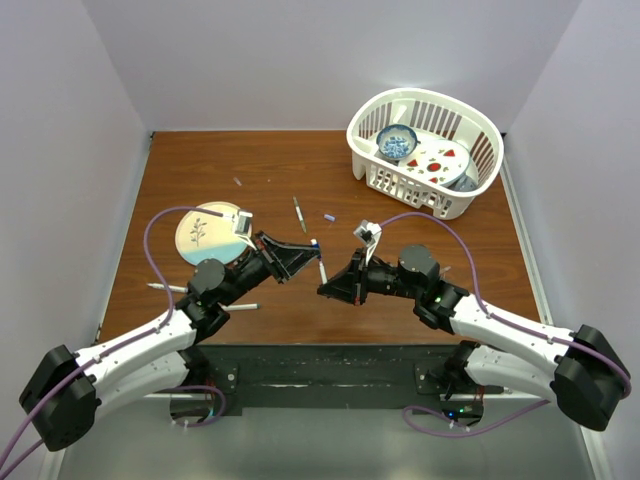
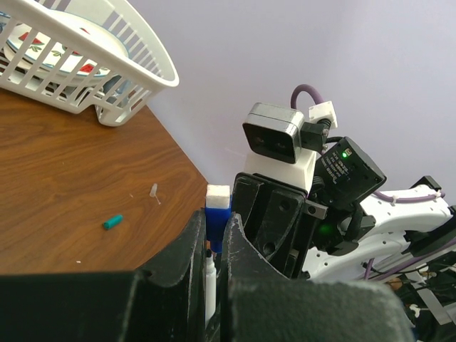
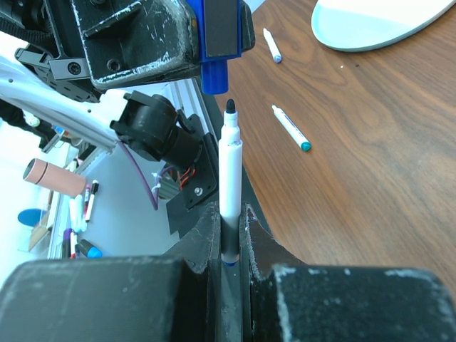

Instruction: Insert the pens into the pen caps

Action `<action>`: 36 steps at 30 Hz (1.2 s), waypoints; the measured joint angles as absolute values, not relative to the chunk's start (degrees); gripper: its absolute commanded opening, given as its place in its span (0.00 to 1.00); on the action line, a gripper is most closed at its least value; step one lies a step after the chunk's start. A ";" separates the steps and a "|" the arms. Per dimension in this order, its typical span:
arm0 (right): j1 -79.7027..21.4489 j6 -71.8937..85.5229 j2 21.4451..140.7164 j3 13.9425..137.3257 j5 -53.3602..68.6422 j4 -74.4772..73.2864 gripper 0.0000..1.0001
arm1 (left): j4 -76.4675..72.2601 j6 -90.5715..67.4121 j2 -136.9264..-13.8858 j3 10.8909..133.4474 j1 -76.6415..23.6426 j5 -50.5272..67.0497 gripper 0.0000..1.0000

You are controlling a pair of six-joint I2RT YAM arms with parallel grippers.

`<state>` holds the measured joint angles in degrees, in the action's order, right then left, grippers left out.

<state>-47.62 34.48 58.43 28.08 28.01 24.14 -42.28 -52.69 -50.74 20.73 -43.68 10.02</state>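
Since tip of white pen (image 3: 229, 178) sits just right of blue cap (image 3: 214, 75) mouth, upper centre | left gripper (image 2: 216, 246) clamps cap | right gripper (image 3: 229, 239) pinches pen | pushing might skid past rim, imo

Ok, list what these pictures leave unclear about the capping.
Top view: blue cap and pen too small to tell whether the tip is inside.
Left wrist view: most of the pen hidden behind the left pincer fingers.
Right wrist view: the pen's lower end hidden inside the right pincer.
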 measured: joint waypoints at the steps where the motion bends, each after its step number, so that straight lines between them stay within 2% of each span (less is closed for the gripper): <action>1: -47.62 34.48 58.43 28.08 28.01 24.14 0.00 | -42.24 -52.69 -50.76 20.73 -43.68 10.02 0.00; 26: -47.72 34.48 58.43 28.12 26.92 23.88 0.00 | -43.62 -53.04 -51.75 19.09 -43.68 11.33 0.00; 36: -48.82 32.88 58.50 31.40 26.09 17.06 0.00 | -50.04 -55.99 -52.25 15.07 -43.53 13.32 0.00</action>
